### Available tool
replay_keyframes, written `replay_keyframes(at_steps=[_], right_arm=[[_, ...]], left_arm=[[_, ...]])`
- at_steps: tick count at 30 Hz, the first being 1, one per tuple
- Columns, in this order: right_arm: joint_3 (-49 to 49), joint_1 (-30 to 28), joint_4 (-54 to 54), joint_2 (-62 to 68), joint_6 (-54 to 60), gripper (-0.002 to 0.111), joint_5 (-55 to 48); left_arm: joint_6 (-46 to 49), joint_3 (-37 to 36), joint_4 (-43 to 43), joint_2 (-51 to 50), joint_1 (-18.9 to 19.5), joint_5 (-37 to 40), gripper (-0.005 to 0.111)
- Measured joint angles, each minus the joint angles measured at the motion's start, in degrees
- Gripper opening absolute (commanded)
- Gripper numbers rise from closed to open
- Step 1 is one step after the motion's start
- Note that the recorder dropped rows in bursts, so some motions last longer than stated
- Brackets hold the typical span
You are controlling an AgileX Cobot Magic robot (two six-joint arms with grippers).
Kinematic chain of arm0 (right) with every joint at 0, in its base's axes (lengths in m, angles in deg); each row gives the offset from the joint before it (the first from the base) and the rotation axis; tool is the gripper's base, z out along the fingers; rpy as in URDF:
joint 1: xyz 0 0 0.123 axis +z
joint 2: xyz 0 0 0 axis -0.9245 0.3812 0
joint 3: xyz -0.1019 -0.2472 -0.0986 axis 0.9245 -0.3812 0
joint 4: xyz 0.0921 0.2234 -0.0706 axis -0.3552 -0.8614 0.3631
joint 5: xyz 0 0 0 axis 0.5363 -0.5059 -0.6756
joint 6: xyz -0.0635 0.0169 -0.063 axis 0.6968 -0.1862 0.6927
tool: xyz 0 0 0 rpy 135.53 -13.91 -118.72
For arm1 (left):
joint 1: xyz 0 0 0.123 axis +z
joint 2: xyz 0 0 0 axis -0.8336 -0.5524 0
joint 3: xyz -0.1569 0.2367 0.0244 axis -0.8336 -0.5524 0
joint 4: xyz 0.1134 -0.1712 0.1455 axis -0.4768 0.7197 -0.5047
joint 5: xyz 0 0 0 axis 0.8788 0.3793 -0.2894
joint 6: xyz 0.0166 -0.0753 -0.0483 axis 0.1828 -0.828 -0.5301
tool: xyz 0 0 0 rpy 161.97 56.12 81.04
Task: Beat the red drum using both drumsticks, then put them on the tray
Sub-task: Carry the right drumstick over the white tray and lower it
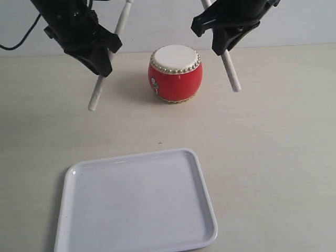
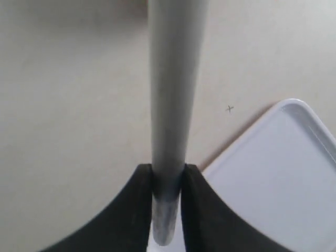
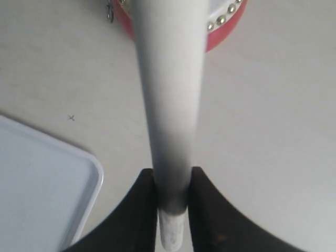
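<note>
Flanking the red drum [image 1: 175, 73], left jaws clamp the left drumstick [image 1: 97, 94], right jaws the right drumstick [image 1: 231, 72]; the tray [image 1: 136, 210] lies apart on the desk [image 1: 273, 147].

A glossy red drum [image 1: 176, 79] with a matt cream skin and shiny metal studs, pale matt sticks [image 1: 231, 73], and a smooth, glossy white plastic tray [image 1: 136, 210] on a matt beige surface [image 1: 273, 147].
</note>
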Motion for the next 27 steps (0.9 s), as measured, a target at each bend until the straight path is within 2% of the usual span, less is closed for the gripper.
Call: replay_keyframes(at_steps=[3, 6, 11, 15, 18, 21, 27], right_arm=[[-5.6, 0.0, -1.9, -2.3, 1.0, 0.0, 0.0], [-12.3, 0.1, -5.6, -4.0, 3.6, 0.0, 0.0], [-20.2, 3.1, -4.8, -6.4, 5.8, 0.0, 3.5], [-21.9, 7.8, -2.0, -7.1, 5.9, 0.0, 4.3], [-22.1, 10.5, -1.1, -7.2, 5.9, 0.0, 4.3], [-22.1, 12.2, -0.3, -7.3, 5.3, 0.0, 3.9], [-22.1, 17.2, 4.9, -7.3, 4.3, 0.0, 2.8]], left_arm=[[0.8, -6.6, 1.9, 4.7, 1.6, -0.2, 0.0], [1.8, -16.5, 4.0, 12.3, 3.0, -2.9, 0.0], [3.2, -36.5, 4.9, 25.1, 3.4, -13.1, 0.0], [3.6, -51.7, 5.1, 31.5, 3.4, -20.3, 0.0], [3.6, -59.9, 5.7, 34.5, 3.4, -25.8, 0.0], [3.6, -63.8, 7.1, 36.7, 3.4, -27.6, 0.0], [3.1, -64.3, 7.7, 41.1, 3.4, -30.0, 0.0]])
